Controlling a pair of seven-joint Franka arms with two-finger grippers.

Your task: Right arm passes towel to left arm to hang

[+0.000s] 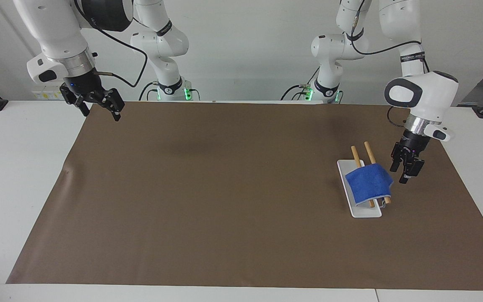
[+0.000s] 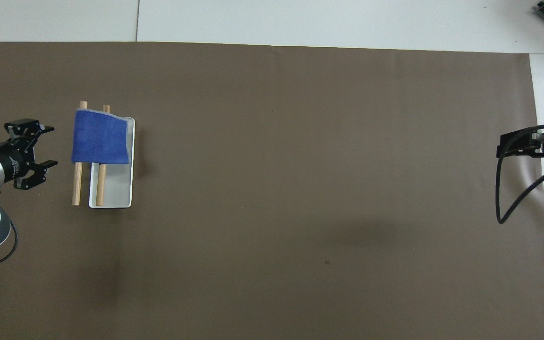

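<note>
The blue towel (image 1: 369,183) hangs draped over two wooden rods (image 1: 355,153) of a small rack with a white base (image 1: 367,212), toward the left arm's end of the table. It also shows in the overhead view (image 2: 100,142). My left gripper (image 1: 399,174) is open and empty, just beside the towel's edge and apart from it; the overhead view (image 2: 51,146) shows a gap between them. My right gripper (image 1: 102,115), with its blue light, is open and empty, raised over the mat's edge at the right arm's end.
A brown mat (image 1: 224,188) covers most of the white table (image 1: 19,167). The rods (image 2: 77,186) stick out past the towel on the side nearer to the robots. A loop of the right arm's black cable (image 2: 505,198) hangs at the mat's edge.
</note>
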